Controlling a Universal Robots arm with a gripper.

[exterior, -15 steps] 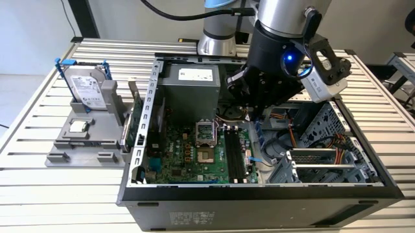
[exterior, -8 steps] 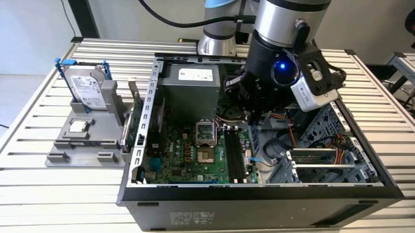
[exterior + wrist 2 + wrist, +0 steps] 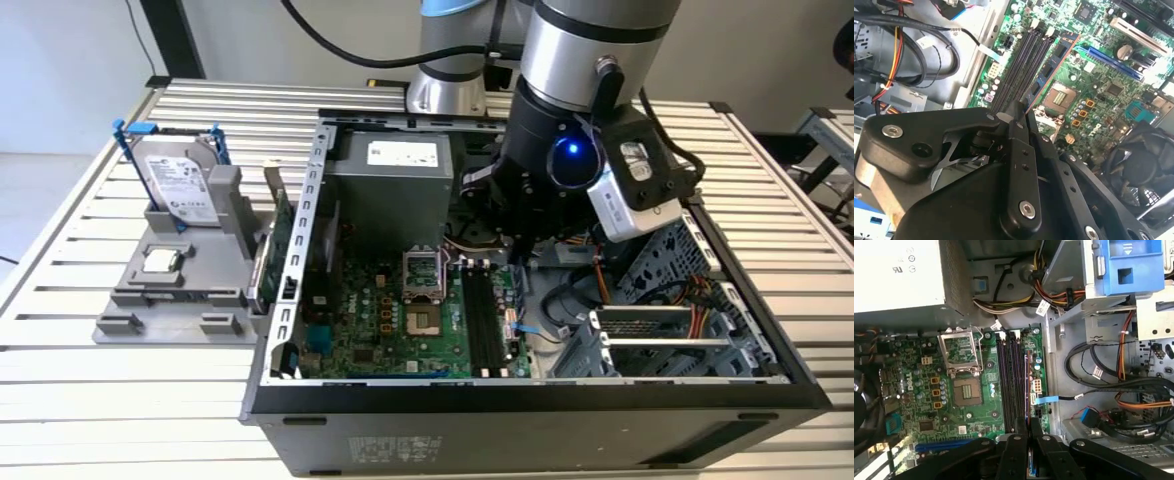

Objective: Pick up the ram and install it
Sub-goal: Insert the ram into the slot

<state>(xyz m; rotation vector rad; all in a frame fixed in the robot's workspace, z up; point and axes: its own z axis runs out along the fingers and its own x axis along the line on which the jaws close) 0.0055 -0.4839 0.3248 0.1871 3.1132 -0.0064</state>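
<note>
Above the motherboard's black slots (image 3: 1010,380), the gripper (image 3: 1029,427) is clenched on the ram (image 3: 1027,390). It holds the stick on edge and parallel to them, apparently so it matches a slot.

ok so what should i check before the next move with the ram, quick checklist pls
1. Grip on the ram: ok, the gripper is shut on the thin stick in both wrist views.
2. Ram parallel to the black slots: ok, it runs along their length.
3. Ram over one exact slot: cannot tell.
4. Slots empty: ok, none holds a stick.
5. Slot end latches open: cannot tell.
6. Flat blue cable off the slots: ok, it lies beside them.
</note>
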